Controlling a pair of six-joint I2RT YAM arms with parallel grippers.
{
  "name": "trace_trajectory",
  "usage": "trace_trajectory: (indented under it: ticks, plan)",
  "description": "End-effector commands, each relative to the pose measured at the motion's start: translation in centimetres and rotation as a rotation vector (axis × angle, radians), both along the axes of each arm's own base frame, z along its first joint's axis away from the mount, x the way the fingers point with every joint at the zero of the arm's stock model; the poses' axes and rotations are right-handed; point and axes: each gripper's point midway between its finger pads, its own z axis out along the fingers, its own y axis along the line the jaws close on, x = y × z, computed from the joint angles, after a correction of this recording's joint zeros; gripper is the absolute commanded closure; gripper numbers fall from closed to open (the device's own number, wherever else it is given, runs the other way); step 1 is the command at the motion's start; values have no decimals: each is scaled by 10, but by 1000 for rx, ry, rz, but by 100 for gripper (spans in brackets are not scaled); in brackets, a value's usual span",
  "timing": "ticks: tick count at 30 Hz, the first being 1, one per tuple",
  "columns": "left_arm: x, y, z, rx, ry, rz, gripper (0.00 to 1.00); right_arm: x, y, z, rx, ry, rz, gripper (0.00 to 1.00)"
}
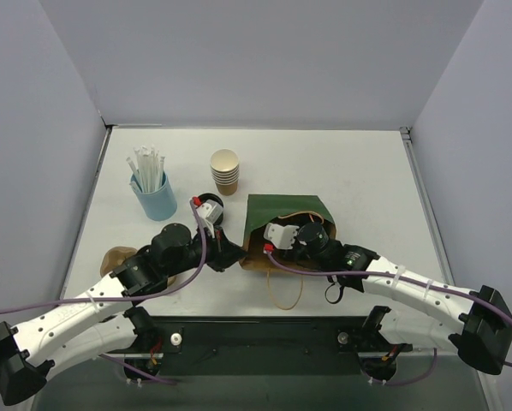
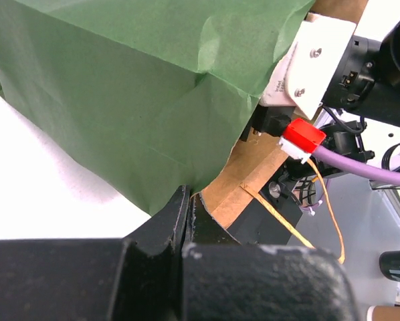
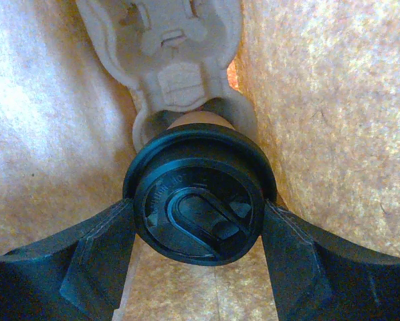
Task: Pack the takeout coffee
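A paper bag (image 1: 286, 212), green outside and kraft-brown inside, lies on its side at mid-table with its mouth toward the arms. My left gripper (image 2: 188, 200) is shut on the bag's brown mouth edge (image 2: 253, 167) at its left corner. My right gripper (image 3: 198, 224) reaches inside the bag and is closed on the takeout coffee (image 3: 198, 200), one finger (image 3: 86, 261) on each side of its black lid. Behind the lid a sliver of brown cup shows, against a pulp cup carrier (image 3: 170, 67). In the top view the coffee is hidden by the bag and the right gripper (image 1: 306, 229).
A blue cup of white stirrers (image 1: 153, 195) stands at the back left, with a stack of lidless tan cups (image 1: 225, 171) to its right. A brown object (image 1: 117, 257) lies by the left arm. The bag's string handle (image 1: 286, 291) loops toward the near edge.
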Motion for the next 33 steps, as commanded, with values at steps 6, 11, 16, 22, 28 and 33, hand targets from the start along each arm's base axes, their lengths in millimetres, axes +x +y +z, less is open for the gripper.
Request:
trace_trajectory:
  ticks: [6,11,16,22,28,33]
  plan:
    - [-1,-6,14,-47,25,1,100,15,-9,-6,32,-23,-56,58]
    - [0,-7,11,-49,37,5,100,23,1,-2,83,-33,-67,58]
    - [0,-9,8,-54,48,3,100,27,10,-5,105,-30,-48,58]
    - [0,-8,7,-53,49,8,100,32,9,-11,112,-37,-77,58]
    - [0,-6,5,-47,55,12,100,34,4,-23,122,-16,-109,55]
    - [-2,-5,4,-50,61,15,100,36,-1,-28,124,-11,-151,54]
